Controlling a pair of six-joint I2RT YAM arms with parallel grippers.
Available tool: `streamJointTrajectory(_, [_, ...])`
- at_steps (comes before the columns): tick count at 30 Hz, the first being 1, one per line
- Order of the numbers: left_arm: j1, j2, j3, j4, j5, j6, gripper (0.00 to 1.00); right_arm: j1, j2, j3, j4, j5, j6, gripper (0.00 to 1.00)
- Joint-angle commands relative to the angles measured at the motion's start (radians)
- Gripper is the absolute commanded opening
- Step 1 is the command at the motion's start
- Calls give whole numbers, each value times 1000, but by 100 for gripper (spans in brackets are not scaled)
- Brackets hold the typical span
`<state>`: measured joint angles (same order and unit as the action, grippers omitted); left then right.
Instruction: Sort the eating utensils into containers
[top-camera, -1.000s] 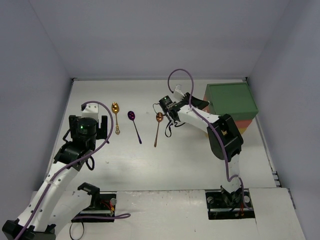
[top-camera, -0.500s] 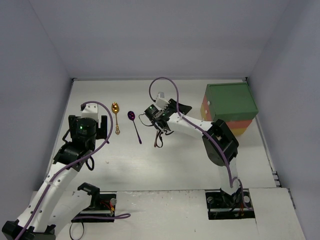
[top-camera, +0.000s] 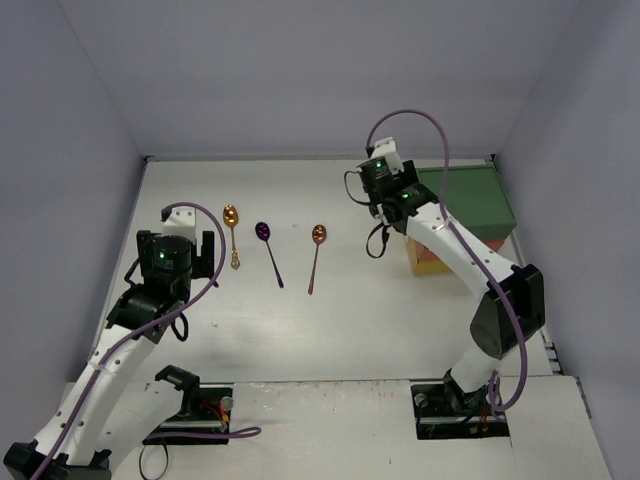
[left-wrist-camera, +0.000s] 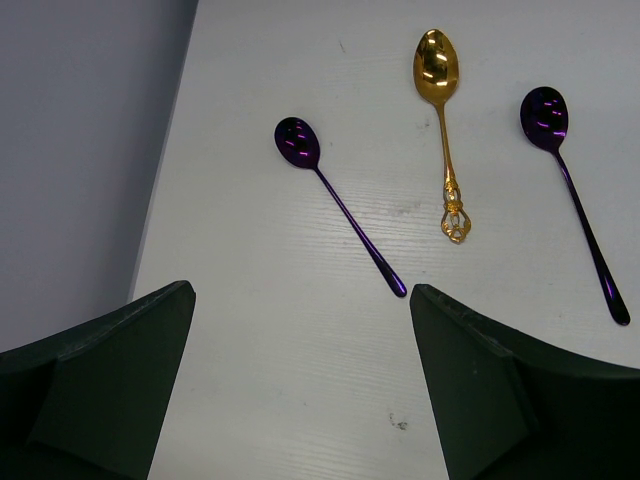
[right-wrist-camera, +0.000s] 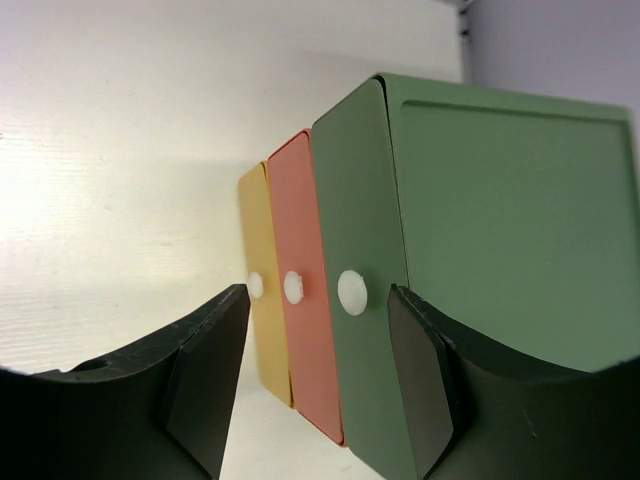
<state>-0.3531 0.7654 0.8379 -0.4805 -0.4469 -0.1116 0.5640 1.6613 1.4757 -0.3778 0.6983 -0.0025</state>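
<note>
My left gripper (left-wrist-camera: 298, 297) hangs over the table (top-camera: 350, 320) with its fingers spread wide, holding nothing. Below it lie three slim, glossy spoons, bowls toward the far wall: the left purple spoon (left-wrist-camera: 336, 200), the gold spoon (left-wrist-camera: 441, 110) with an ornate pierced handle end, and the right purple spoon (left-wrist-camera: 572, 195). A copper spoon (top-camera: 315, 255) lies apart, further right.

My right gripper (right-wrist-camera: 318, 297) faces the front of the containers, its fingers parted and empty. Between them I see the stacked green drawer (right-wrist-camera: 500, 220), the red-orange drawer (right-wrist-camera: 305, 340) and the yellow drawer (right-wrist-camera: 262, 330), each with a round white knob (right-wrist-camera: 352, 291). All three look pushed in. I cannot tell whether my fingertips touch the fronts.
</note>
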Motion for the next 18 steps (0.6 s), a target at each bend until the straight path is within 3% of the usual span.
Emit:
streamJointTrajectory(1, [3,3,13,59,-3,10,87,-77,-46,-26,5,-217,81,55])
streamJointTrajectory(6, [3,7,12,59,-4,10,87,-145,-50,-36,7,-328,107,55])
streamJointTrajectory(18, [3,17,13,60,2,12,87,-168,-57,-60,6,-386,135,53])
